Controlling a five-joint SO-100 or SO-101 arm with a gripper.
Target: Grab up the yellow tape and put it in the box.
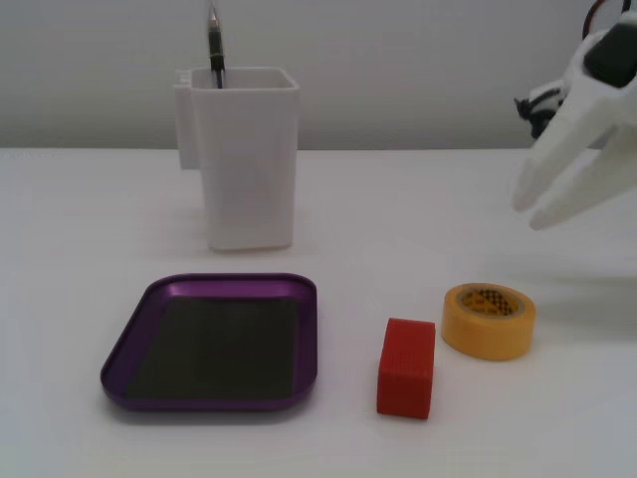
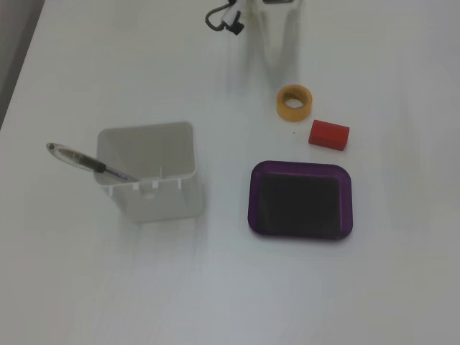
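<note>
**Inspector:** Hovering above the worktop [image 1: 418, 209], the hand [image 1: 534, 204] sits at the right edge of a fixed view, its two white fingers [image 1: 567, 194] almost closed with nothing between them. It touches no object.

**Clerk:** And in a fixed view from above?

**Inspector:** There the hand [image 2: 277, 54] enters from the top edge of the picture. White against white; its outline is faint, so I read the finger spacing from the side camera only.

**Clerk:** Location of the yellow tape?

**Inspector:** The yellow tape [image 1: 488, 320] lies flat on the worktop, core upward, below the hand and apart from it. From above, the yellow tape [image 2: 295, 102] lies just short of the fingertips, towards the worktop's far edge as that camera frames it.

**Clerk:** Nearest neighbour?

**Inspector:** A red block [image 1: 406, 366], just beside the tape but not touching. It shows likewise from above [image 2: 329, 134].

**Clerk:** The box?

**Inspector:** The box [image 1: 134, 344], purple rim and dark bottom, lies flat and holds nothing. Seen from above, the box [image 2: 299, 167] lies just below the red block in the picture, apart from it.

**Clerk:** Anything further out?

**Inspector:** A tall white container [image 1: 247, 159] stands upright, well apart from the tape, with a pen [image 1: 214, 45] leaning inside. From above, the container [image 2: 147, 201] stands towards the left side, the pen [image 2: 86, 163] projecting over its rim.
</note>
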